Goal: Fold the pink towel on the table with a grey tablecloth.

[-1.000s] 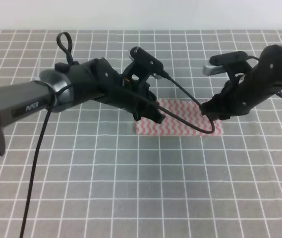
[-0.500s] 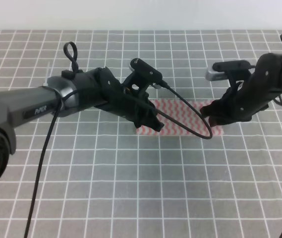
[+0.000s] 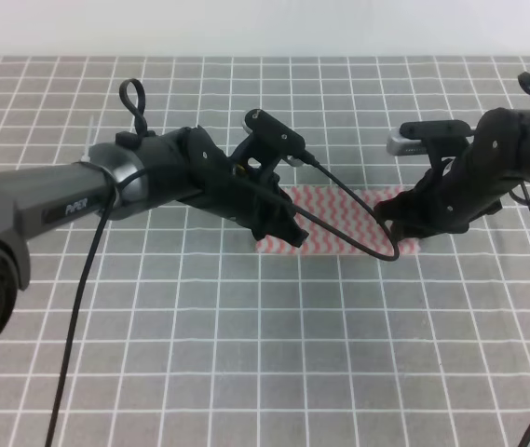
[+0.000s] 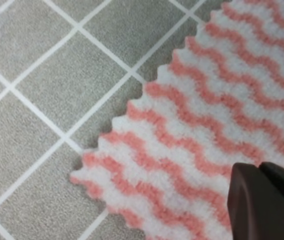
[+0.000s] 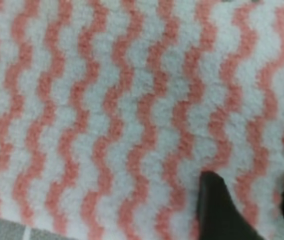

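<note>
The pink towel lies flat on the table with a grey tablecloth, a long strip between my two grippers. My left gripper is down at the towel's left end. The left wrist view shows the towel's frayed corner and two dark fingertips close together over it. My right gripper is down at the towel's right end. In the right wrist view its two dark fingers stand apart with the towel between them.
The white-lined grey cloth runs in all directions around the towel. A black cable from the left arm loops across the towel. A pale wall bounds the table's far edge.
Both grippers have come lower onto the towel's ends. The right arm's upper part has shifted slightly left. The towel has stayed in about the same place.
</note>
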{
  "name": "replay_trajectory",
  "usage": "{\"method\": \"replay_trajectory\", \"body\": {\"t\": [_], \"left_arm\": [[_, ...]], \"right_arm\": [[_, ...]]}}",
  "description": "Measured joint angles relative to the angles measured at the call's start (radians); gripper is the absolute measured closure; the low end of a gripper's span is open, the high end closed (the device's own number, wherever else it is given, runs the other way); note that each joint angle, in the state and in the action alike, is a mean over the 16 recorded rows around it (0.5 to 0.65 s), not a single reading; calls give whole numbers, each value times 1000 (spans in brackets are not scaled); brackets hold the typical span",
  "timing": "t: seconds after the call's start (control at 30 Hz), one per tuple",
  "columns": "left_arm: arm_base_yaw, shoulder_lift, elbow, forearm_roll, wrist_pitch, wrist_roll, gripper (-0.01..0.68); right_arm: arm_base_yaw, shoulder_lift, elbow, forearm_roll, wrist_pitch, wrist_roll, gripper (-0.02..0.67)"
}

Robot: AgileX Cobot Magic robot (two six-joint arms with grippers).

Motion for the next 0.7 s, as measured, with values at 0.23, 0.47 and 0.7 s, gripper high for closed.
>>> {"method": "replay_trajectory", "body": {"t": [0.23, 0.47, 0.7], "left_arm": [[0, 11, 0, 0, 9, -2, 673], [0, 25, 0, 0, 19, -4, 673], [0, 31, 0, -1, 22, -5, 673]], "right_arm": [[0, 3, -17, 1, 6, 1, 530], [-1, 4, -64, 16, 42, -14, 634], [-1, 3, -114, 127, 89, -104, 660]]}}
